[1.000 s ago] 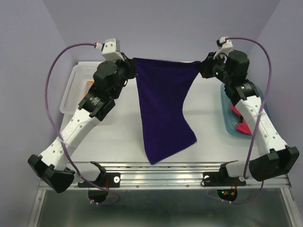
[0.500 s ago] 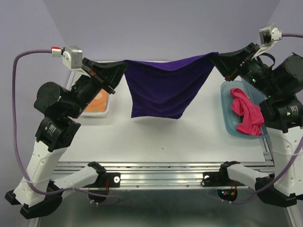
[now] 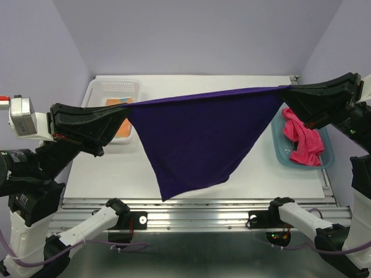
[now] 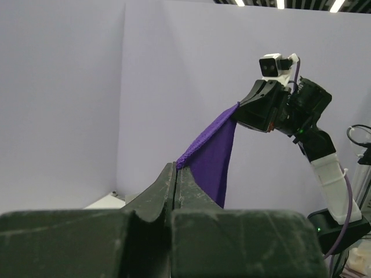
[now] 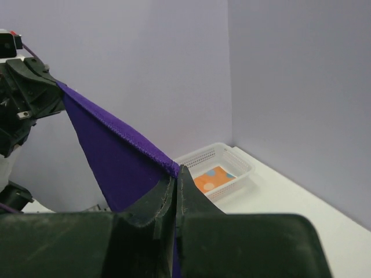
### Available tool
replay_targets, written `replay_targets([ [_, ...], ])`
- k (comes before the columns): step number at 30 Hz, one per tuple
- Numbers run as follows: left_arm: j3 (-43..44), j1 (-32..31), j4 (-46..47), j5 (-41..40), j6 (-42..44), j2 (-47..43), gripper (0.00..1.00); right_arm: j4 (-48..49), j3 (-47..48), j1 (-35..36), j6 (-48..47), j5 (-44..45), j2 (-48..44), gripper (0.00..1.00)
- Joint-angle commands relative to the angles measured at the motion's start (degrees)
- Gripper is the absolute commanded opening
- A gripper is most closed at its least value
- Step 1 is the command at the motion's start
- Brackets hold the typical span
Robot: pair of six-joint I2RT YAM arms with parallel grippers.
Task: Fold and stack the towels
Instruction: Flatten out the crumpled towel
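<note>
Purple towel [image 3: 197, 145]: soft cloth, nubbly ridge along the hem in the wrist views. Held aloft over the table [image 3: 232, 81] centre. Top edge is pulled taut, near-straight, between the two grippers. The rest hangs as an inverted triangle, smooth w/ few creases, with its point toward the near edge, left of centre. Cannot tell if the point touches the surface.

L gripper [image 3: 127, 108]: black fingers pressed together, pinching the towel's left corner, above the left side of the table.

R gripper [image 3: 282, 91]: fingers likewise closed tight on the right corner, above the right side. Only a sliver of cloth shows at each pair of tips.

Pink towel [image 3: 301, 142]: crumpled in loose folds inside a teal translucent tub [image 3: 326, 162], rounded-rectangular, at the right edge.

Orange towel [image 3: 122, 128]: pale dots, lies flat in a clear plastic basket [image 3: 98, 95] w/ perforated walls at the far-left corner. Partly hidden by the L gripper in the top view.

Table: white, matte, rectangular.
</note>
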Motion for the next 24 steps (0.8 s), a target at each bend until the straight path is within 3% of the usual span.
replay_targets([
  [1,-0.8,-0.04,4.38,0.12,-0.8,0.46,0.0,0.96,-1.76,0.01,1.66,2.13,-1.15,0.01],
  [4,-2.91,-0.04,4.55,-2.95,-0.36,0.99,0.0,1.66,-5.53,0.01,1.58,4.33,-0.9,0.01],
  [8,-8.36,-0.04,7.1,-17.53,1.13,1.86,0.0,4.12,-11.33,0.01,1.22,7.66,0.86,0.01],
  [14,-10.57,0.31,9.3,-28.44,5.08,15.01,0.0,8.95,-19.95,0.01,-1.32,19.95,7.61,0.01],
  [21,-8.28,9.79,13.69,-23.53,5.09,32.52,0.0,18.44,-23.75,-0.07,-3.61,29.99,20.64,0.01],
  [24,-4.61,13.83,15.63,-20.37,5.09,41.31,0.0,20.47,-21.38,-0.34,-4.92,30.7,30.7,0.01],
])
